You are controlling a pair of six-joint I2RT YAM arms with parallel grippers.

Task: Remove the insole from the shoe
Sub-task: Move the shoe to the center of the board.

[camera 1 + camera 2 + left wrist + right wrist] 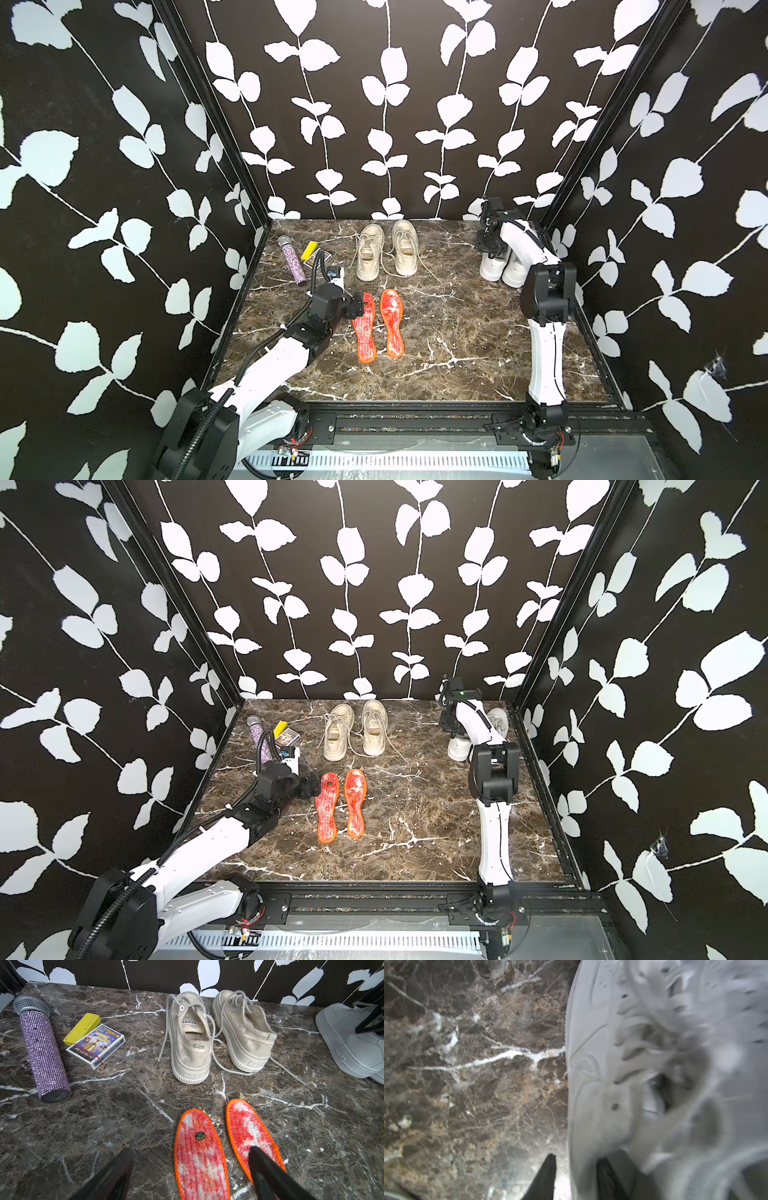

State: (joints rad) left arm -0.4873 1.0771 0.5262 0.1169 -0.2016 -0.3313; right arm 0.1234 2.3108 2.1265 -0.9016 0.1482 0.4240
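A pair of white shoes (503,266) (457,748) stands at the back right. My right gripper (577,1157) (492,249) reaches down into the nearer white shoe (633,1043), one finger inside and one outside, still open around its side wall. The shoe's inside is dark and blurred, and I cannot make out an insole there. Two orange-edged red insoles (365,328) (392,324) lie flat mid-table. My left gripper (190,1150) (360,306) hovers open above the far end of the left insole (200,1157); one finger overlaps the right insole (247,1126).
Two beige laced shoes (368,257) (405,249) stand behind the insoles. At the back left lie a purple glitter microphone (43,1049), a yellow block (82,1028) and a card box (95,1045). Patterned walls close three sides.
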